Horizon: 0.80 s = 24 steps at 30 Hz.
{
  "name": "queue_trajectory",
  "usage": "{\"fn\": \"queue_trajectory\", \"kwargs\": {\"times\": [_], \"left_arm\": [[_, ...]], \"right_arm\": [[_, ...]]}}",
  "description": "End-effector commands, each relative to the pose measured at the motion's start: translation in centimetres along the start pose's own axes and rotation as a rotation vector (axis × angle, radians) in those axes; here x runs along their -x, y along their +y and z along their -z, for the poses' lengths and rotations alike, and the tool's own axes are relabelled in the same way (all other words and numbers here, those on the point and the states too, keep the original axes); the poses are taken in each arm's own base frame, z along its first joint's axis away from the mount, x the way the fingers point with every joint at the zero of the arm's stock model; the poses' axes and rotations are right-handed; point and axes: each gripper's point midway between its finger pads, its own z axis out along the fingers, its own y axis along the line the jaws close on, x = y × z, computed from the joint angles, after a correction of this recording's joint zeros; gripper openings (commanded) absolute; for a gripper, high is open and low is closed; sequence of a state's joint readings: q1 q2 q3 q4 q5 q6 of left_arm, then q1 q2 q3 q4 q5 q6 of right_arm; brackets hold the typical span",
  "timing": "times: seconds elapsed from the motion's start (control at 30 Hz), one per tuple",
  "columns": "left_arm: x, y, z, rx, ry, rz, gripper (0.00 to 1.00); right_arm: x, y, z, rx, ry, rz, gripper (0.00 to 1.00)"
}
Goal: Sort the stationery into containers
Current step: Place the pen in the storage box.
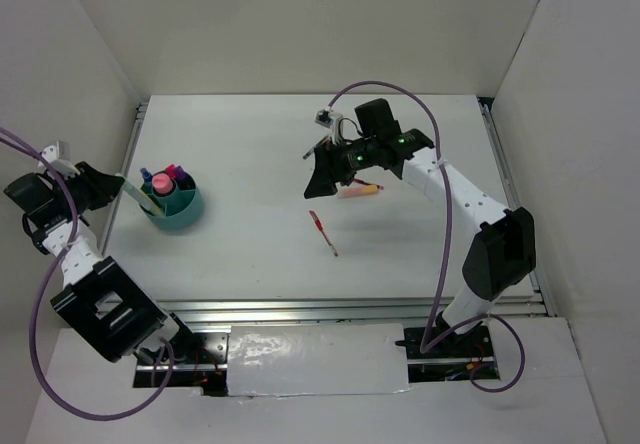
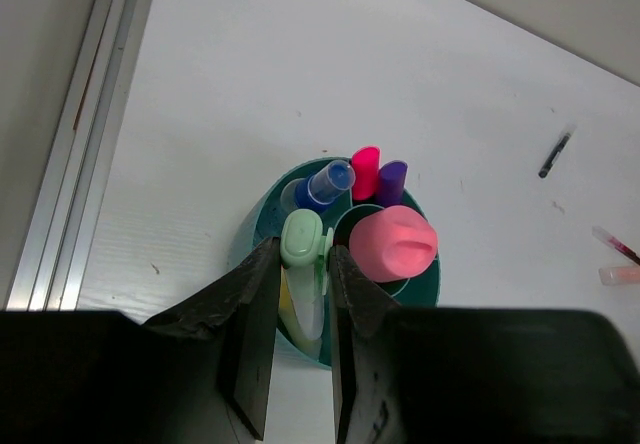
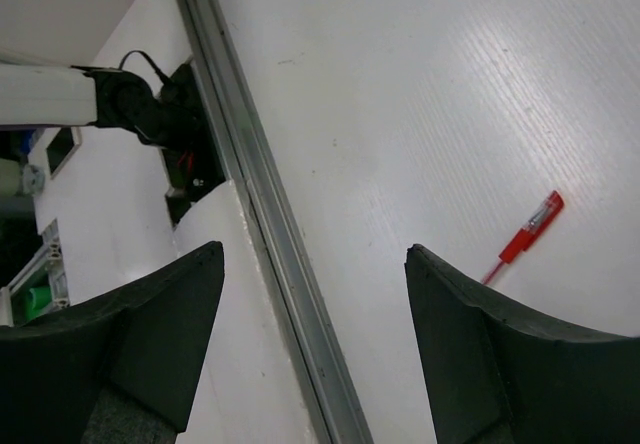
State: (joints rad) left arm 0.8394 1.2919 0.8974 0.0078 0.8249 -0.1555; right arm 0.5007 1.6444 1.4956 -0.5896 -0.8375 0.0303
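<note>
Left gripper (image 2: 302, 289) clamped on the green highlighter (image 2: 302, 239). Its lower end sits in the cup (image 2: 262, 216) with the pink, blue and purple ones. Right gripper (image 3: 312, 264) is spread wide, empty, above the table (image 3: 420, 114), with the red pen (image 3: 525, 232) lying nearby.

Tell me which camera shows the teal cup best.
Left wrist: the teal cup sits close below, interior visible, left hand gripping the green highlighter. Top external shows it small, far left; right wrist misses it.
</note>
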Motion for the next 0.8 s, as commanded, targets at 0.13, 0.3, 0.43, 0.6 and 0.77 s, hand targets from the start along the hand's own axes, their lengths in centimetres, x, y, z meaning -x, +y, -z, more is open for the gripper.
{"fn": "queue_trajectory", "kwargs": {"times": [0.13, 0.3, 0.43, 0.6, 0.77], "left_arm": [[1.3, -1.1, -1.2, -0.059, -0.026, -0.101, 0.10], [0.7, -1.8, -1.6, -0.080, -0.010, -0.097, 0.32], [0.8, -1.6, -1.3, -0.057, -0.007, -0.095, 0.50], [1.6, -1.7, -0.8, -0.046, -0.026, -0.103, 0.60], [3.6, -3.2, 0.2, -0.058, -0.089, -0.144, 0.62]], "right_arm": [[-1.0, -3.6, 0.6, -0.154, 0.049, 0.006, 0.79], [-1.2, -5.4, 0.7, -0.233, 0.051, -0.015, 0.79], [-1.5, -7.9, 1.1, -0.319, 0.066, -0.051, 0.79], [-1.6, -10.8, 1.8, -0.407, 0.073, -0.109, 0.79], [-1.5, -14.6, 2.8, -0.599, 0.018, -0.291, 0.80]]}}
